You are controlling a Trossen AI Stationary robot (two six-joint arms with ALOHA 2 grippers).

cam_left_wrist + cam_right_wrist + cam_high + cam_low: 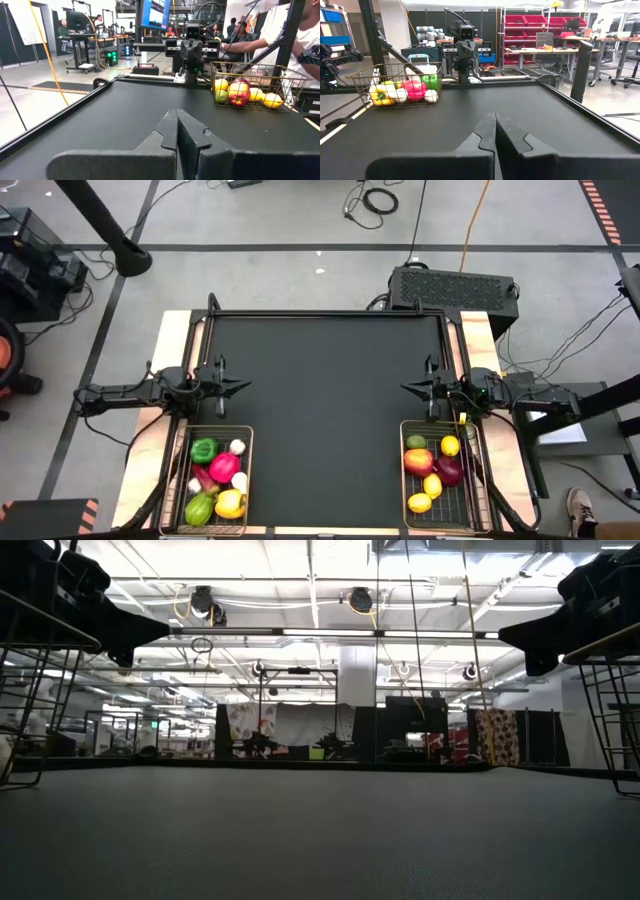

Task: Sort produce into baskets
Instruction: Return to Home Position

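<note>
**A:** High view?
**B:** The left end effector point(238, 386) and right end effector point(410, 388) sit at the bench point(320, 330) sides. The left basket point(251, 480) holds peppers point(204, 449) and garlic point(237, 446), and the right basket point(402, 480) holds apples point(418, 462) and lemons point(450, 446).
**A:** Low view?
**B:** Both arms hang above the bench edges.
**A:** Wrist views?
**B:** Each arm's 2 fingers point(167, 135) point(487, 137) are pressed together.
</note>
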